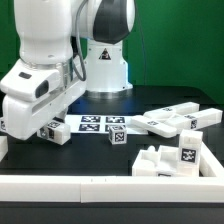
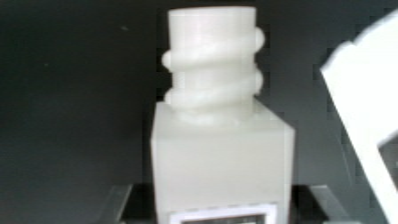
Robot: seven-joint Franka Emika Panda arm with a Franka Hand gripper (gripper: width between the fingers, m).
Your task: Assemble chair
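Note:
In the wrist view a white chair leg [image 2: 217, 135], a square block with a threaded peg [image 2: 215, 58] at its far end, lies on the black table. My gripper [image 2: 217, 203] is shut on its tagged near end, with one dark finger [image 2: 132, 203] pressed against each flank. In the exterior view the arm's white hand [image 1: 38, 98] hangs low at the exterior view's left, over the same leg [image 1: 53, 131]; the fingertips show there. Other white chair parts lie loose: slabs [image 1: 176, 120] at the right and a small tagged block [image 1: 117, 136] in the middle.
The marker board [image 1: 92, 123] lies flat behind the leg. A cluster of white parts [image 1: 172, 157] sits at the front right. The robot base [image 1: 105, 65] stands at the back. A white part's edge [image 2: 365, 110] lies close beside the leg in the wrist view.

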